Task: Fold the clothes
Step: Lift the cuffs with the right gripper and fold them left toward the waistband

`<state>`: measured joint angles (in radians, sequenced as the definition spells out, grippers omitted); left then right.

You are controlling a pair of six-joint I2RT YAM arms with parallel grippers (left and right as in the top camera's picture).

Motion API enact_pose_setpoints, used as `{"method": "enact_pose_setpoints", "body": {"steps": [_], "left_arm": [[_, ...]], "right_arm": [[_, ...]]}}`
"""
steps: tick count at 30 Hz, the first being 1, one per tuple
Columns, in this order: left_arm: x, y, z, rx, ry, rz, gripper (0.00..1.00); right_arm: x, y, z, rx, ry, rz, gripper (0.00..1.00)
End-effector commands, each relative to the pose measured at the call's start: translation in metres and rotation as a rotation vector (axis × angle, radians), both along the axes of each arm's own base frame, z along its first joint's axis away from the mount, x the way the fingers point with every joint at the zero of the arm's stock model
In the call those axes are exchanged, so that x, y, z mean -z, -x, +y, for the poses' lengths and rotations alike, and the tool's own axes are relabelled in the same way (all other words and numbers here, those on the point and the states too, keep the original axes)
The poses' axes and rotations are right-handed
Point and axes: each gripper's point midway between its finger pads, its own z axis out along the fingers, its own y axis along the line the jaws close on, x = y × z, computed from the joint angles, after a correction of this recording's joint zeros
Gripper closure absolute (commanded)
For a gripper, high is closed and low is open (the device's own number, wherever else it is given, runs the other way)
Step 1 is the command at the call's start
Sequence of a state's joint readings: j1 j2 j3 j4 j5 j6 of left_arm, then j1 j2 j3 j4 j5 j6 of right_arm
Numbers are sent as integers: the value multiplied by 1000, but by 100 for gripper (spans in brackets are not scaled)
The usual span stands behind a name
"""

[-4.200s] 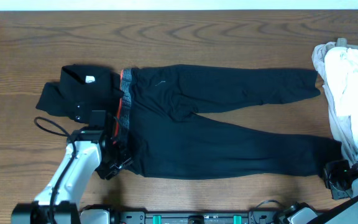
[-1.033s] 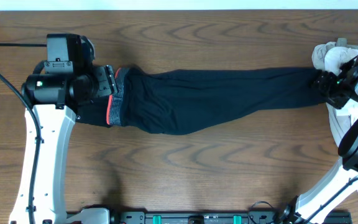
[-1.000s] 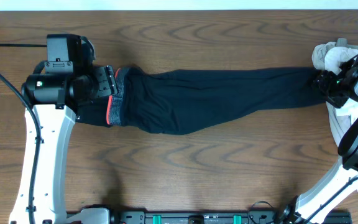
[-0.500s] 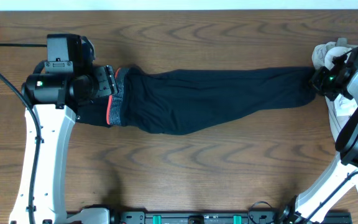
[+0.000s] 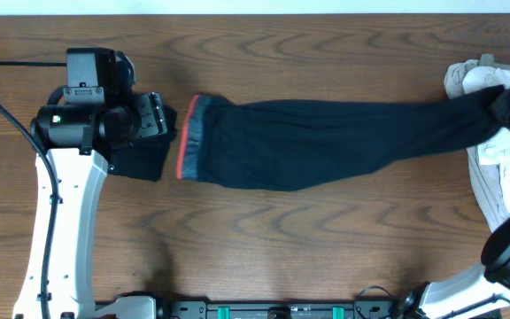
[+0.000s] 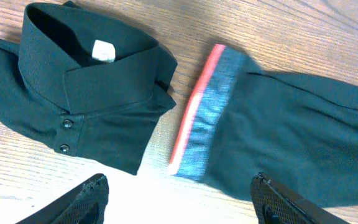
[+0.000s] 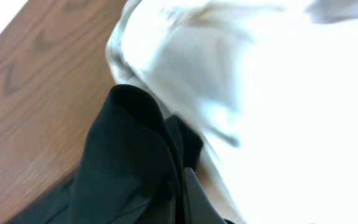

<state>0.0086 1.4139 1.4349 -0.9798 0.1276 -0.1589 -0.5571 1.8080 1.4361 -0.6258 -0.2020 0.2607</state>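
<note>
One camera hangs above the table, looking straight down on the whole top. The left wrist camera looks down from close by on the black shirt and the trousers' waistband, both in the overhead view too. The right wrist camera sits hard against the trouser ends and white clothes.

Dark navy-black trousers, waistband orange-red edge plus grey band. Black collared shirt, small white label. White-beige garments. Brown wood-grain tabletop.
</note>
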Motion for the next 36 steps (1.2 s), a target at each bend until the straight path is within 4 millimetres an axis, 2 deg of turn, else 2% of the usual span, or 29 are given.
{"method": "enact_pose_setpoints", "body": {"steps": [1, 3, 7, 11, 16, 21, 25, 27, 28, 36], "left_arm": [[-6, -4, 0, 8, -3, -16, 25], [-6, -4, 0, 8, -3, -16, 25], [-6, -4, 0, 8, -3, -16, 25], [-6, -4, 0, 8, -3, -16, 25], [-6, -4, 0, 8, -3, -16, 24], [-6, -4, 0, 8, -2, -16, 24], [-6, -3, 0, 8, -2, -17, 25], [-6, -3, 0, 8, -3, -18, 24], [-6, -3, 0, 8, -2, -18, 25], [-6, -3, 0, 8, -3, -18, 24]], "right_arm": [[-16, 19, -28, 65, 96, 22, 99], [-25, 24, -30, 75, 101, 10, 99], [-47, 24, -18, 52, 111, -34, 99], [-53, 17, 12, -23, 76, -46, 99], [-48, -1, 81, -191, 10, -28, 99], [-44, -14, 172, -404, -10, -4, 99], [-40, -12, 241, -562, 1, 20, 99], [-37, -9, 270, -629, 1, 31, 99], [-32, -6, 291, -680, 1, 45, 99], [-12, 5, 375, -852, 8, 66, 99]]}}
